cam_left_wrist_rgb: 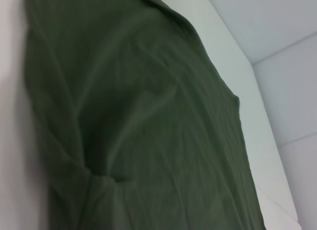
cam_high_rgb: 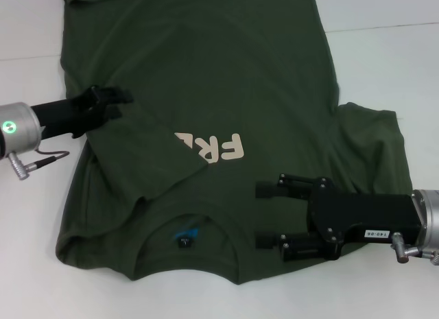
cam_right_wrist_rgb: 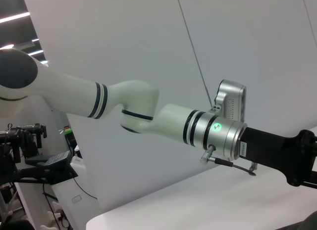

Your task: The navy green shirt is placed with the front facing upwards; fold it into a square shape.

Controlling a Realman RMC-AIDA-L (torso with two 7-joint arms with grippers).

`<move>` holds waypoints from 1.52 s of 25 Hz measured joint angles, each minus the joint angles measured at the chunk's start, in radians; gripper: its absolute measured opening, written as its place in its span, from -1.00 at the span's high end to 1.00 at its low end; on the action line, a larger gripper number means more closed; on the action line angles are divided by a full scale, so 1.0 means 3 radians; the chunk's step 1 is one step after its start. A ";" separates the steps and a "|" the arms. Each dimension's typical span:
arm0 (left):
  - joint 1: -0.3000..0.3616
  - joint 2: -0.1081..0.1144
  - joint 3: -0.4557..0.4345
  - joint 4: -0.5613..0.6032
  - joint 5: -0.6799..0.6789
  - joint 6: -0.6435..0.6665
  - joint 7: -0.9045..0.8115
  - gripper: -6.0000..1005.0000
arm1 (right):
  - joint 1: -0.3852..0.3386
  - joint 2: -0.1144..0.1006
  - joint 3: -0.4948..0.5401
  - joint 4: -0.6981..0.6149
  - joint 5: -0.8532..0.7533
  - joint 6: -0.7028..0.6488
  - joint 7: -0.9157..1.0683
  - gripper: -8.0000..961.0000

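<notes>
Left jaws point(cam_high_rgb: 116, 101) are pressed onto the edge of the folded-over left sleeve, pinching the cloth of the navy green shirt point(cam_high_rgb: 206, 72) where the flap starts; fingers small and dark, so the pinch is read from the head view only. Right jaws point(cam_high_rgb: 269, 215) are spread wide, two black fingers pointing toward the collar, sitting over the shirt's chest just beside the neckline, nothing between them. Shirt lies flat on the white desk point(cam_high_rgb: 384, 44), front up, collar point(cam_high_rgb: 188, 226) nearest the robot, hem running off the far edge of view. Left sleeve is folded inward across the chest, covering part of the cream print point(cam_high_rgb: 216, 149). Right sleeve point(cam_high_rgb: 374, 144) is still spread out flat. Left wrist view shows only wrinkled green cloth on the desk.
</notes>
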 joint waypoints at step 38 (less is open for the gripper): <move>0.1627 -0.0279 -0.0527 0.0738 -0.0536 0.3000 0.3771 -0.68 | 0.0021 -0.0248 0.0258 -0.0423 -0.0063 -0.0168 0.1540 -0.86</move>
